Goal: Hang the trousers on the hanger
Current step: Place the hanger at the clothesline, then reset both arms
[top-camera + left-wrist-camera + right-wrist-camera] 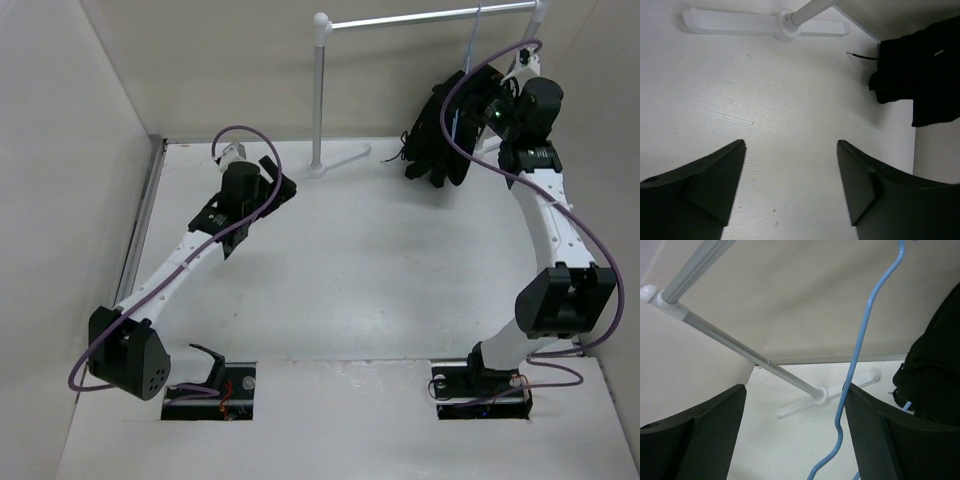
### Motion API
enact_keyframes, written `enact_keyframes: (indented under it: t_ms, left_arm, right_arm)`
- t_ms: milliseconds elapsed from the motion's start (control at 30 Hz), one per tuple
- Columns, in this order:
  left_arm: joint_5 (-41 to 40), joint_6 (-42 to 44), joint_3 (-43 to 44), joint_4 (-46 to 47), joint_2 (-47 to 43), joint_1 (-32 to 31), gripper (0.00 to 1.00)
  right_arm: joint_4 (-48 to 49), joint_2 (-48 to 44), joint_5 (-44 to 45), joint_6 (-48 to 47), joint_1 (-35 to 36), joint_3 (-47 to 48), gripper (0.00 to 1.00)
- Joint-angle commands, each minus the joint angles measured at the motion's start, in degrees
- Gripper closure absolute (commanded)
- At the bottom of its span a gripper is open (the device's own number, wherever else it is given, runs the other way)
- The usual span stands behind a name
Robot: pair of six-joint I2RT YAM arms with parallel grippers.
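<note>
Right hand [795,390] wide open, nothing gripped. In its wrist view the hanger [860,340], a thin pale-blue wire, runs down between the two fingers, closer to the one on the picture's right; cannot tell if it touches. Left hand [791,150] also wide open and empty, over bare desk.

Trousers [445,130]: black bunched mass at far right, up against the right hand, hanging below the rail near the hanger wire. How they sit on the hanger is hidden by the arm. Lower end is down near the desk; contact unclear. From the left wrist a thin drawstring [862,56] sticks out of the cloth toward the left. Hanger hook goes up to the horizontal bar.

Desk [350,260]: flat white, faintly scuffed, with a metal strip [145,220] along its left edge. Plain beige walls [60,150] on three sides, close in.

Rail stand [320,90]: thick white upright on a flat foot at far centre, bar running right from its top. Upright stands between the left hand and the trousers, well apart from both. Purple cable [470,150] loops along the right arm, across the front of the trousers.
</note>
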Motion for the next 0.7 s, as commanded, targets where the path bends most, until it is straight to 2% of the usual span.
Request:
enact_keyframes:
  t_ms: [0,33,67,100,333,533,667]
  left_arm:
    - [-0.58,-0.55,0.03,0.15,-0.35,0.78,0.19]
    - [-0.67,-0.55,0.2,-0.03,-0.43,1.05,0.12]
    - [-0.67,-0.38,0.38,-0.12,-0.52,1.31,0.0]
    - [-0.67,-0.29,0.55,-0.12,-0.61,1.49,0.0]
    - [-2.86,1.2,2.66,-5.12,-0.35,3.6,0.0]
    - [-2.25,1.29,1.44,-7.85,2.99,-0.08,0.0]
    - [-3.04,1.21,0.82,-11.88,6.15,-4.74,0.0]
  right_arm:
    - [3.95,-4.66,1.67,-0.28,-0.15,-1.34,0.12]
    - [3.6,-5.54,2.28,-0.2,-0.15,-2.12,0.08]
    - [3.25,-6.59,2.99,-0.11,-0.15,-2.92,0.03]
    - [2.72,-7.73,3.69,0.07,-0.15,-3.71,0.0]
    - [0.87,-19.5,10.8,4.89,-3.49,-14.41,0.0]
    - [-4.3,-34.26,24.06,16.75,-4.46,-37.77,0.0]
    - [-13.16,-41.48,30.4,18.0,-0.78,-51.5,0.0]
